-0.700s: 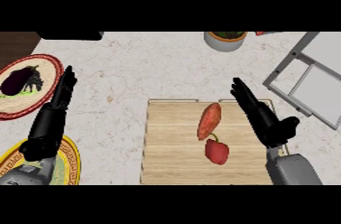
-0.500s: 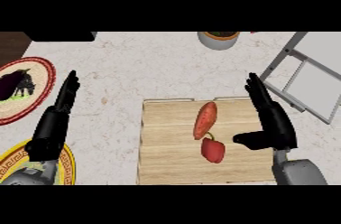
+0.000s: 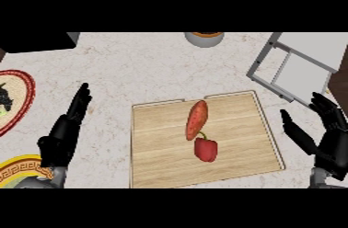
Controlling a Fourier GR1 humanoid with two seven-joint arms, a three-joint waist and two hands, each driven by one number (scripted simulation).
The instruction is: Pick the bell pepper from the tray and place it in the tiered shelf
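Head view has the right hand at the right edge, just outside the right rim of the wooden tray. It is wide open, fingers spread and pointing up, thumb reaching toward the tray, and it holds and touches nothing. The bell pepper is red and lies on the tray, a little below the middle, well to the left of this hand. A long orange-red vegetable lies just above the pepper, its lower end meeting the pepper's stem. The tiered shelf stands at the upper right, above the right hand. The left hand rests open over the counter left of the tray, fingers straight and empty, to the right of a red-rimmed plate and a yellow-rimmed plate.
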